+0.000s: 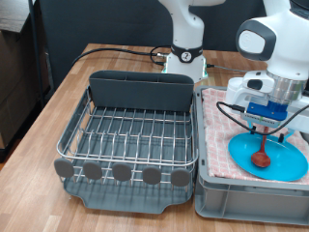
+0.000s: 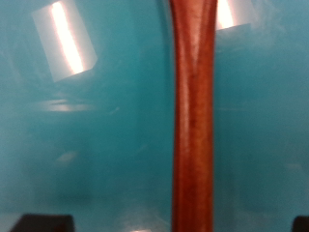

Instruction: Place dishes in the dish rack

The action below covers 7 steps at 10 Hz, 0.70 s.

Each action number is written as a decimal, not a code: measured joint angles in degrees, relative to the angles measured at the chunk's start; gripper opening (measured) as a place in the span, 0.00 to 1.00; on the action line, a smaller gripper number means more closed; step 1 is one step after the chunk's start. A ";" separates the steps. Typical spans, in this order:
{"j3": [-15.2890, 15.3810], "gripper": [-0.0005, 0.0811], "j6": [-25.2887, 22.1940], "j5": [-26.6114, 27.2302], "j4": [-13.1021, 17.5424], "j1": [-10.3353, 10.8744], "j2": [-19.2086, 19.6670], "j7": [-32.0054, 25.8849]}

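The bright blue plate [image 1: 270,155] lies in the grey crate lined with pink checked cloth [image 1: 220,121] at the exterior view's right. The red-brown wooden spoon [image 1: 260,155] rests on the plate. My gripper [image 1: 265,124] hangs just above the spoon's handle. In the wrist view the plate [image 2: 97,135] fills the picture and the spoon's handle [image 2: 191,116] runs between my two dark fingertips [image 2: 43,222], which stand wide apart and do not touch it. The dish rack [image 1: 130,135] holds nothing that shows. The white cup is partly hidden behind the gripper.
The rack stands on a wooden table [image 1: 58,97], left of the crate in the exterior view. The robot's base [image 1: 185,58] and a black cable [image 1: 116,50] are behind the rack. The arm [image 1: 275,43] leans over the crate.
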 joint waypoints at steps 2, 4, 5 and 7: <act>-0.13 0.45 0.23 -0.04 -0.19 0.00 0.00 0.20; -0.13 0.21 0.44 -0.05 -0.25 0.03 0.00 0.38; -0.13 0.12 0.50 -0.05 -0.25 0.07 0.00 0.40; 0.06 0.12 0.57 -0.04 -0.24 0.21 0.00 0.40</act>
